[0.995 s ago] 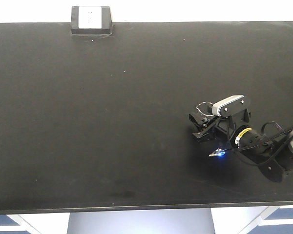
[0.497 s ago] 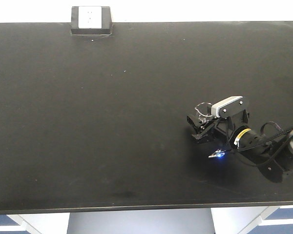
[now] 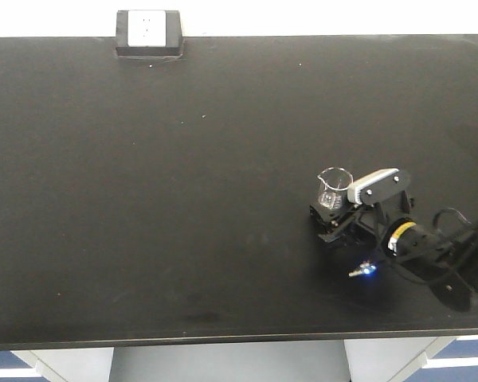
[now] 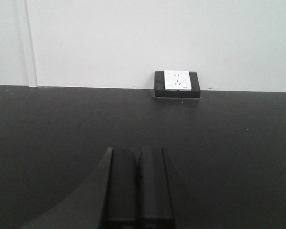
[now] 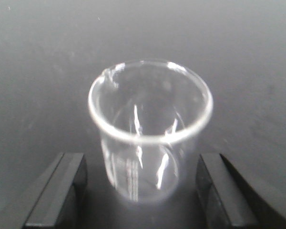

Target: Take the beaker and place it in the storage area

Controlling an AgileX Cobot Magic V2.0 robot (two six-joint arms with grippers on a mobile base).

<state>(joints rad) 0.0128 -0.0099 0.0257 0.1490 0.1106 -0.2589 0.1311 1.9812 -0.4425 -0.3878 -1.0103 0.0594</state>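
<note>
The right gripper (image 3: 332, 216) had opened, jaws spread clear of the beaker (image 3: 333, 187) (released upright, seemingly placed).

A clear beaker (image 3: 333, 186) is seen upright on the black worktop (image 3: 143, 199), just beside the right pincer (image 3: 331, 220).

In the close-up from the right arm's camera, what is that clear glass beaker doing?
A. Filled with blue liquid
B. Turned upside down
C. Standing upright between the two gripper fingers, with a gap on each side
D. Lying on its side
C. The clear glass beaker stands upright, its open rim facing up and nothing inside, while the right gripper has a dark finger on each side with visible gaps, not touching the glass.
</note>
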